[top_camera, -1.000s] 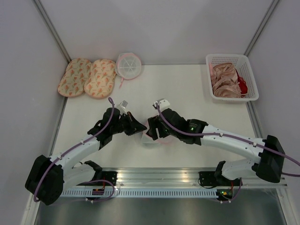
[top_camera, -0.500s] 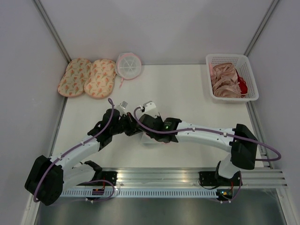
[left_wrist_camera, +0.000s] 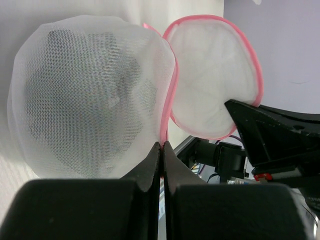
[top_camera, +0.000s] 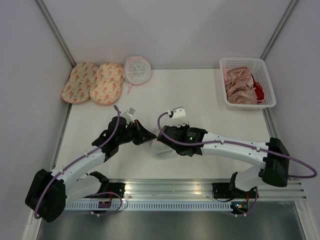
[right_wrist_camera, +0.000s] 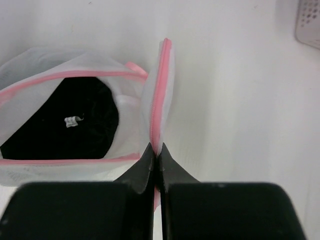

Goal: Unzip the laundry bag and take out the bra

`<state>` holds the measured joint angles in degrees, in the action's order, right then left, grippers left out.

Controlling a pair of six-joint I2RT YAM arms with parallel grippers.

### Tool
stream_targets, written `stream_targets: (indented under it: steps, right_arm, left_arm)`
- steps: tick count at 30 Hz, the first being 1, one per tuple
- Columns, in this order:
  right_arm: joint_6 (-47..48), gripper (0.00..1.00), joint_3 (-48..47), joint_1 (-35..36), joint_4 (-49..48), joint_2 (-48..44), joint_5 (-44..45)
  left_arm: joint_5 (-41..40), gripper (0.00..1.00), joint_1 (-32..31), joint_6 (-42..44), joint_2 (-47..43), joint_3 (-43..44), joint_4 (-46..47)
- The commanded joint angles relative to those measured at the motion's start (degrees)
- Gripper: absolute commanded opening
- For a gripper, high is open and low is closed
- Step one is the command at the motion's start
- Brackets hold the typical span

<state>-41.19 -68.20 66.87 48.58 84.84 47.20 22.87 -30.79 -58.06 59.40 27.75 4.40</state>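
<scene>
The laundry bag (top_camera: 162, 149) lies at mid-table between my two grippers, and its zip is open. In the left wrist view its mesh dome (left_wrist_camera: 85, 105) shows a dark shape inside, and the round lid flap (left_wrist_camera: 215, 80) stands up beside it. My left gripper (left_wrist_camera: 162, 146) is shut on the pink edging where dome and flap meet. In the right wrist view the black bra (right_wrist_camera: 65, 125) lies in the open bag (right_wrist_camera: 127, 142). My right gripper (right_wrist_camera: 156, 151) is shut on the pink edge of the flap (right_wrist_camera: 161, 95).
A ribbed round pouch (top_camera: 136, 69) and two patterned pads (top_camera: 93, 82) sit at the back left. A white basket (top_camera: 264, 75) with beige-pink garments and a red one stands at the back right. The metal rail (top_camera: 200, 187) runs along the near edge.
My right gripper swung left over the bag, came back a little to the right, and closed on the flap's pink edge. The left gripper stayed shut on the edging.
</scene>
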Motion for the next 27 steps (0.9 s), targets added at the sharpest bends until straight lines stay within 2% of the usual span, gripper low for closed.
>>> stream_targets:
  steps: [1,2,3,4,5,6,7,8,10,11,12,13,14,15,17,20,21,23,27]
  right_arm:
    - [-8.0,0.03,2.3,-0.1,7.7,-4.9,9.6]
    - [-11.3,0.30,3.1,-0.1,8.8,-6.5,10.8]
    - [-12.8,0.44,3.5,-0.2,11.8,-7.1,12.9]
    - [-15.3,0.73,3.7,-0.3,13.9,-7.6,14.4]
    - [-20.2,0.78,3.6,-0.3,19.2,-7.8,15.6]
    - [-22.9,0.91,3.3,-0.4,21.9,-7.8,16.6]
    - [-25.0,0.98,3.2,-0.4,24.3,-7.7,18.1]
    - [-25.8,0.98,2.7,-0.4,25.5,-8.3,18.3]
    - [-21.7,0.98,3.2,-0.1,22.1,-9.9,15.8]
    - [-16.7,0.98,4.3,0.3,11.9,-13.2,12.9]
    - [-6.1,0.98,6.0,0.5,4.7,-15.2,9.3]
    - [-1.8,0.96,8.2,0.5,-1.9,-17.4,5.4]
    - [1.0,0.94,11.9,0.4,-12.7,-20.9,-3.3]
    - [4.0,0.91,13.4,-0.3,-16.6,-22.0,-7.1]
    - [4.9,0.86,15.8,-1.6,-23.2,-22.4,-16.0]
    - [5.7,0.81,18.8,-5.5,-30.8,-20.5,-24.0]
    - [5.5,0.79,19.9,-6.4,-33.1,-20.1,-30.1]
    - [4.3,0.70,22.7,-10.0,-39.5,-18.3,-37.3]
    - [2.5,0.63,24.5,-11.8,-46.0,-14.6,-42.9]
  left_arm:
    - [-1.3,0.02,-0.2,-0.1,-2.4,-0.1,-0.6]
    - [-1.4,0.02,-0.1,-0.2,-2.7,-0.1,-0.8]
    - [-1.5,0.02,-0.1,0.0,-2.9,-0.1,-1.3]
    - [-1.5,0.02,-0.1,0.1,-3.1,-0.1,-1.4]
    - [-1.4,0.02,-0.1,0.0,-3.2,-0.1,-1.6]
    - [-1.4,0.02,-0.1,0.1,-3.2,-0.1,-1.8]
    - [-1.2,0.02,-0.1,0.1,-3.2,-0.1,-1.8]
    - [-1.0,0.02,-0.1,0.1,-3.1,-0.3,-1.9]
    - [-0.7,0.02,-0.1,0.0,-2.7,-0.4,-1.8]
    - [-0.6,0.02,-0.2,0.0,-2.6,-0.6,-1.8]
    - [-0.6,0.02,-0.1,0.0,-2.5,-0.7,-1.8]
    - [-0.5,0.02,-0.2,0.0,-2.5,-0.7,-1.8]
    - [-0.5,0.02,-0.2,0.0,-2.6,-0.9,-1.9]
    - [-0.5,0.02,-0.1,0.1,-2.7,-0.9,-1.9]
    - [-0.6,0.02,-0.1,0.1,-3.1,-1.2,-2.4]
    - [-0.8,0.02,-0.1,-0.2,-3.8,-2.0,-2.4]
    - [-0.8,0.02,-0.1,-0.3,-3.8,-2.3,-2.4]
    - [-0.8,0.02,-0.1,-0.4,-4.3,-2.8,-2.4]
    - [-1.4,0.02,-0.2,-0.6,-5.0,-4.1,-2.4]
